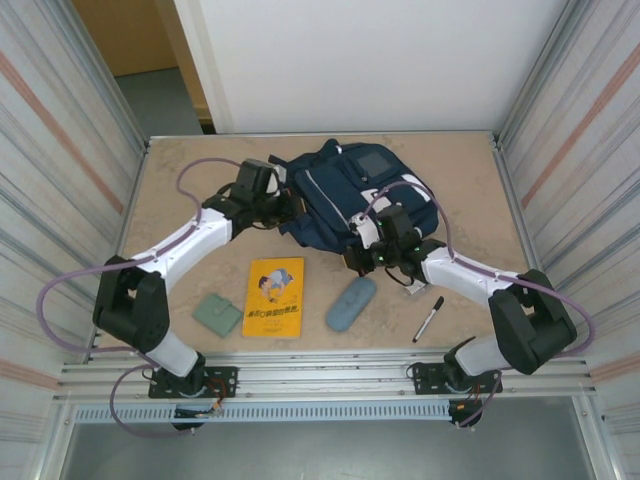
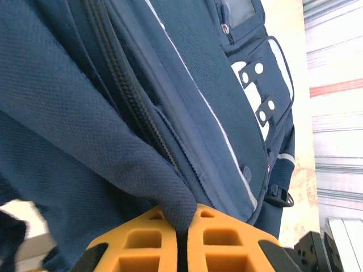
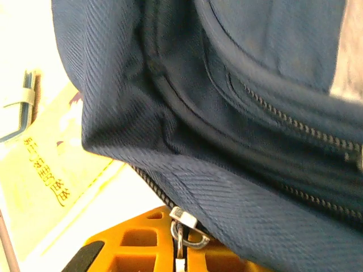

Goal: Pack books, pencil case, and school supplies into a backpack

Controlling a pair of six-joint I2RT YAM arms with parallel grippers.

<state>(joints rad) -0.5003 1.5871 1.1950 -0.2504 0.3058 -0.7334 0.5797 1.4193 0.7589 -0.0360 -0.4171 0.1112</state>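
Navy backpack [image 1: 340,190] pinched by left end effector [image 2: 181,241], right end effector [image 3: 179,252]

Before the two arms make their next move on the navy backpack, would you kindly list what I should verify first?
1. Left hand gripping the large navy-blue fabric backpack: ok, shut on a fold of it.
2. Right hand on the metal zipper pull: ok, the ring sits between its fingers.
3. Zipper open wide enough for packing: cannot tell.
4. Thin yellow-orange paperback, blue-grey oblong pencil case, black marker pen and grey-green square pad lying on the table, outside the backpack: ok.
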